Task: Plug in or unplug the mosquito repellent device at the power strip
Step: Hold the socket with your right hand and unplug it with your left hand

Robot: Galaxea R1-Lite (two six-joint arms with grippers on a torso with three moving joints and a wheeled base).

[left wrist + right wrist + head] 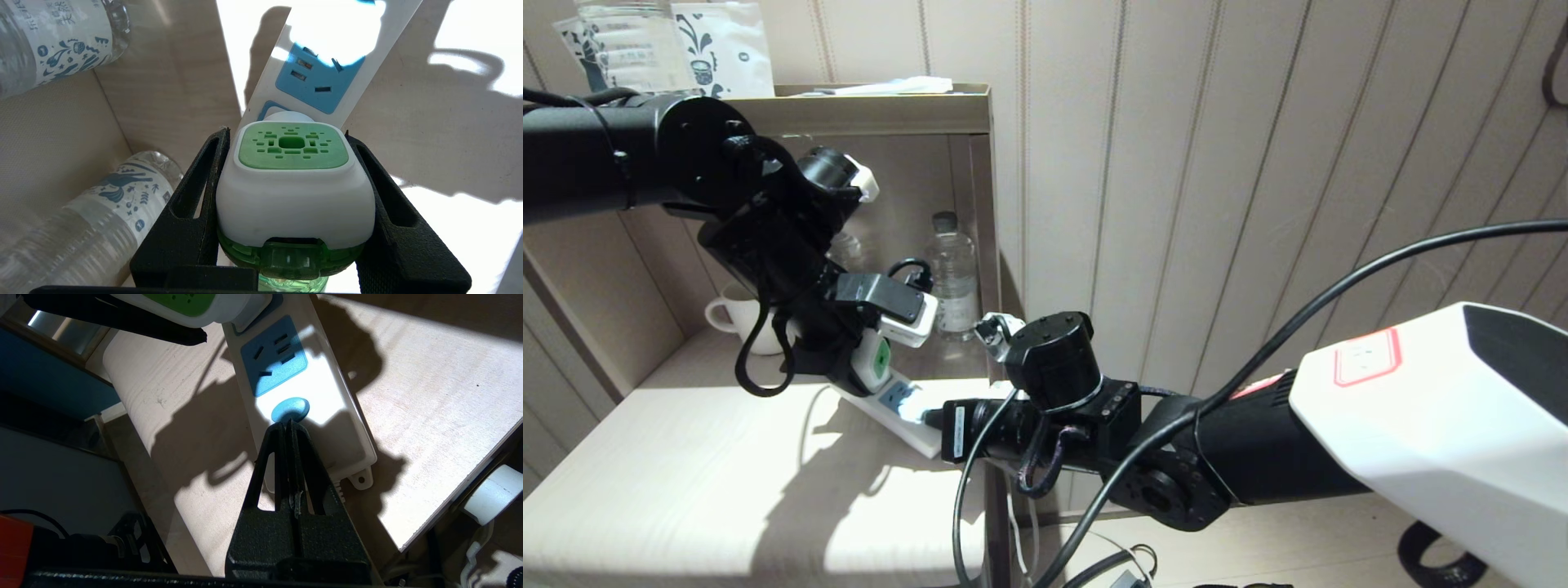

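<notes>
Left gripper (292,196) fingers pinching the white rounded-square mosquito repellent device with green vented centre (293,179), seated at a socket of the long flat white power strip (903,412), mid-left in the head view. Right gripper (288,425) fingers pressed together, tip on the strip's round blue button (290,409). Risk: strip lifting or skidding across the pale wood worktop (686,490) if that hold slips. Button contact only visible from the right wrist; side grip visible from the left and the head.
</notes>
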